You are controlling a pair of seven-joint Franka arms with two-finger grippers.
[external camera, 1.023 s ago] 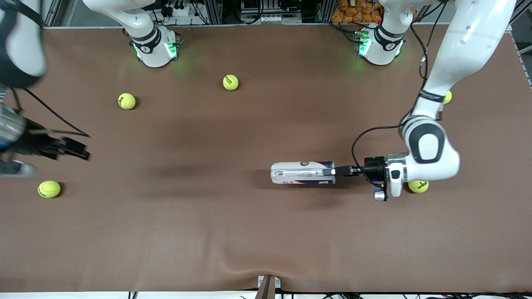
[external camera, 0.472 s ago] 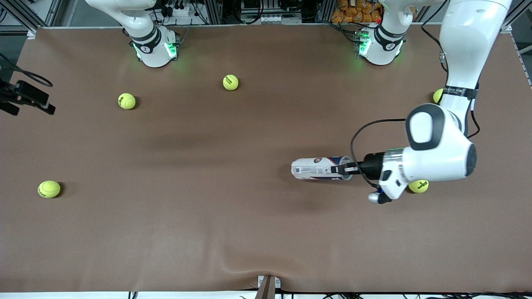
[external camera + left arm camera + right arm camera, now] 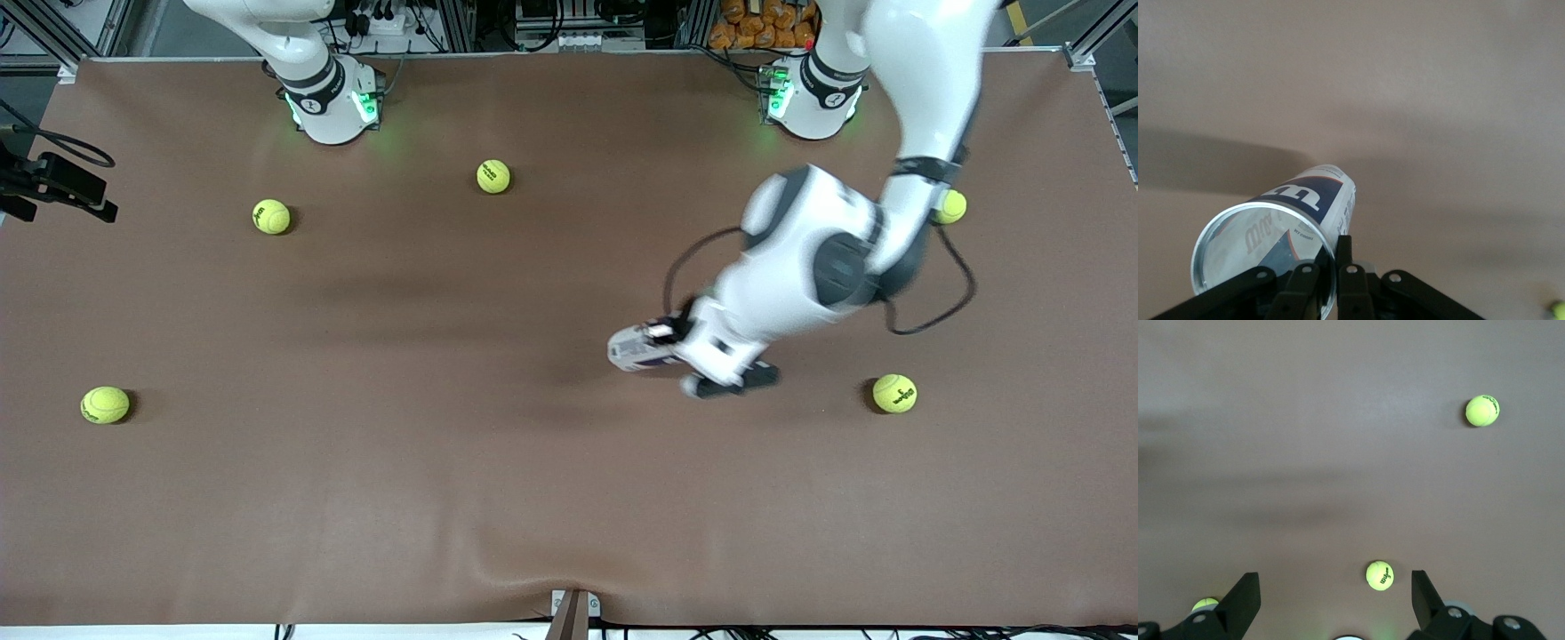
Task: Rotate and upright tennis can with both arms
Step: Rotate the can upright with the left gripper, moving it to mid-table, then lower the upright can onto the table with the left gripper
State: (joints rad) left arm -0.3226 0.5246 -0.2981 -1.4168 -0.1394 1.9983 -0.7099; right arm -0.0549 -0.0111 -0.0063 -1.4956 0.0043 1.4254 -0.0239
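The tennis can (image 3: 629,348) is near the table's middle, toward the left arm's end, mostly hidden under the left arm's wrist. In the left wrist view the can (image 3: 1313,197) tilts with its silver open rim (image 3: 1218,230) raised toward the camera. My left gripper (image 3: 665,333) is shut on the rim wall (image 3: 1331,267), one finger inside the can and one outside. My right gripper (image 3: 67,188) waits over the table's edge at the right arm's end. It is open and empty in the right wrist view (image 3: 1335,600).
Yellow tennis balls lie scattered: two (image 3: 271,216) (image 3: 493,176) near the right arm's base, one (image 3: 105,404) at the right arm's end, one (image 3: 894,393) beside the left arm's wrist, one (image 3: 949,206) partly hidden by the left arm. The right wrist view shows balls (image 3: 1379,575) (image 3: 1482,411).
The left arm has swung over the can and turned its wrist, lifting the rim end; the can looks shorter from above. The right gripper has drawn back to the table's edge.
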